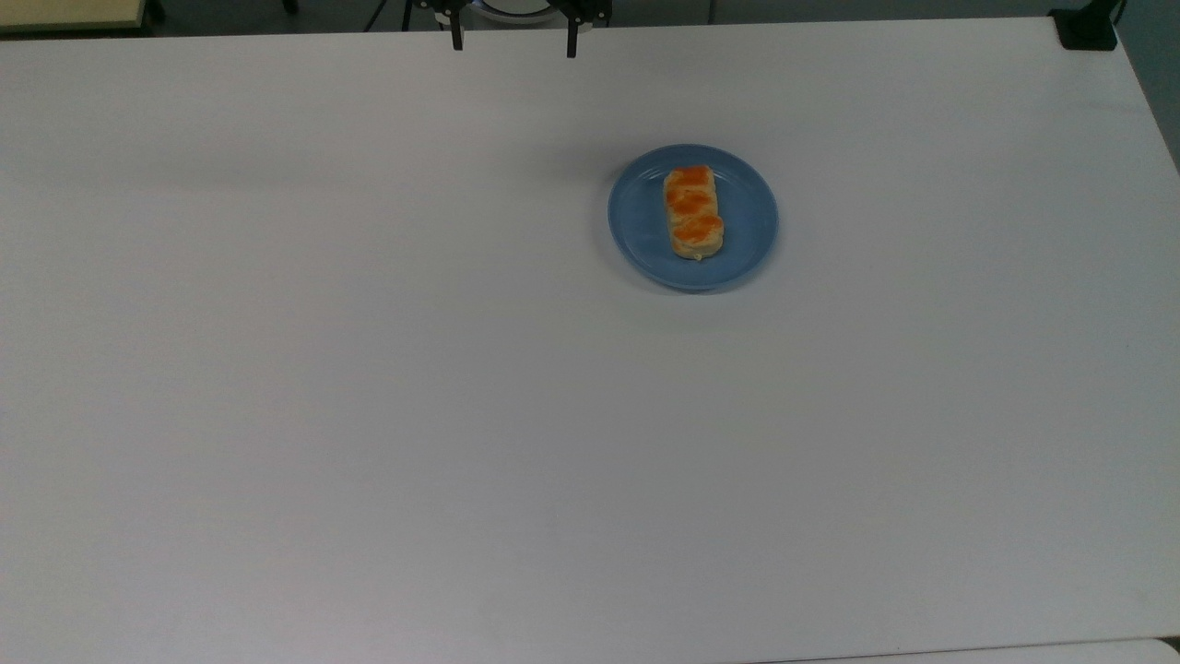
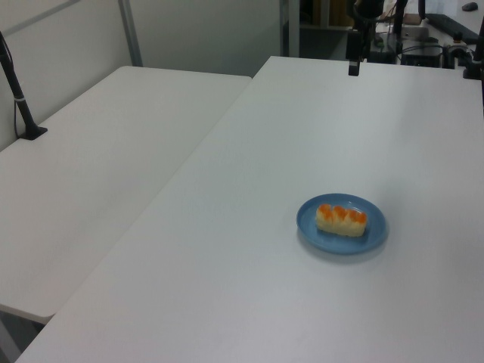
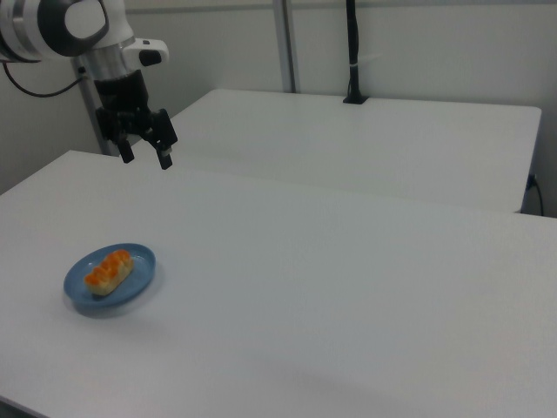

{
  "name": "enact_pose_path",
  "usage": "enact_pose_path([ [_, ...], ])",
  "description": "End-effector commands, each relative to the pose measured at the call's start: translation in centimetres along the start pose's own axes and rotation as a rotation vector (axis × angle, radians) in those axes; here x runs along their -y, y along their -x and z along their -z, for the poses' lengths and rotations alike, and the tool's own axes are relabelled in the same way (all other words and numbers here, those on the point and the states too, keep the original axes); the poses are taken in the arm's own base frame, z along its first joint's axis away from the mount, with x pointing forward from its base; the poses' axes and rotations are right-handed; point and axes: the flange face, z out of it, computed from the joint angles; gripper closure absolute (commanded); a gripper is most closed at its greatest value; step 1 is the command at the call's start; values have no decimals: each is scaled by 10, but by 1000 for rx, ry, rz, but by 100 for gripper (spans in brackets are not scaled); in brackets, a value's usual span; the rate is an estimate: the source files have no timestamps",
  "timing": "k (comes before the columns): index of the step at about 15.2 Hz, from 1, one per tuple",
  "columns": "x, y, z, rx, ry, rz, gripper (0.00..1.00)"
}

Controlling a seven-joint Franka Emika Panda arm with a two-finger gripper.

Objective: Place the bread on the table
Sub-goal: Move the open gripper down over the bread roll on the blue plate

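The bread (image 1: 693, 212), a pale-tan roll with three orange-glazed bumps, lies on a round blue plate (image 1: 751, 221) on the white table (image 1: 369, 387). The right view has the bread (image 3: 109, 270) on the plate (image 3: 141, 266) at the lower left, and the left view has the bread (image 2: 342, 218) on the plate (image 2: 376, 233) at the right of centre. My gripper (image 1: 513, 46) hangs open and empty over the table's far edge in the top view, well apart from the plate. In the right view the gripper (image 3: 146, 159) hovers above and behind the plate. The gripper (image 2: 353, 66) is at the top of the left view.
A second white table (image 3: 365, 139) adjoins this one, seen also as the table (image 2: 98, 166) on the left view's left. A black clamped post (image 1: 1088, 28) stands at the top view's far right corner. Wide bare tabletop surrounds the plate.
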Motion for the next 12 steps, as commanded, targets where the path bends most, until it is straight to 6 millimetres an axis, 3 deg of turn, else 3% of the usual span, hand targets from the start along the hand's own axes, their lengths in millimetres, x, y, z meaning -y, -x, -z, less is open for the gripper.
enact_pose_path([
  [1,-2,3,5,18,-20,15,0],
  [12,-13,1,6,12,-46,-10,0],
])
